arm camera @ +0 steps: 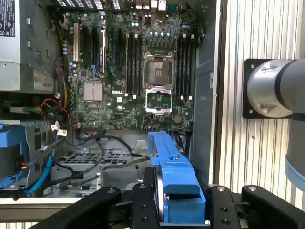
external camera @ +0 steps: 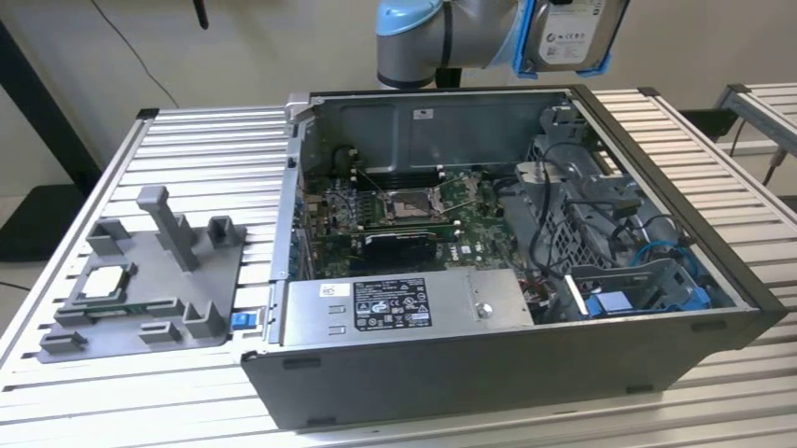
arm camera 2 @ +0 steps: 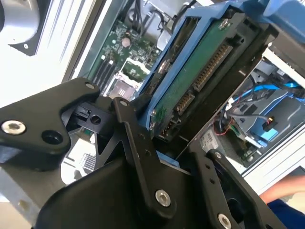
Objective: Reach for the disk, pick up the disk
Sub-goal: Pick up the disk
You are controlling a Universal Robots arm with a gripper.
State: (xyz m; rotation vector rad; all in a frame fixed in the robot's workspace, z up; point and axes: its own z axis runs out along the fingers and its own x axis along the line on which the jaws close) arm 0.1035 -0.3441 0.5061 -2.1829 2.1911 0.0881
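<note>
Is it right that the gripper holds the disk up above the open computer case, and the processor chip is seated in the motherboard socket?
Not quite. The gripper does hold the disk above the computer case, but the motherboard socket is empty in the first wrist view. The exterior view shows the processor chip on the grey fixture beside the case.

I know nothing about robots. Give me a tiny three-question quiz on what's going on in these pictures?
1. True or false: the disk lies inside the computer case.
2. What is the pincer shut on? A) the processor chip B) the disk C) a cable
3. Fill in: the small square chip sits on the grey ___ at the exterior view's left.

Key: 1. False; it is held up above the case's back wall. 2. B; both wrist views show the black fingers clamping its blue bracket. 3. Holder.
</note>
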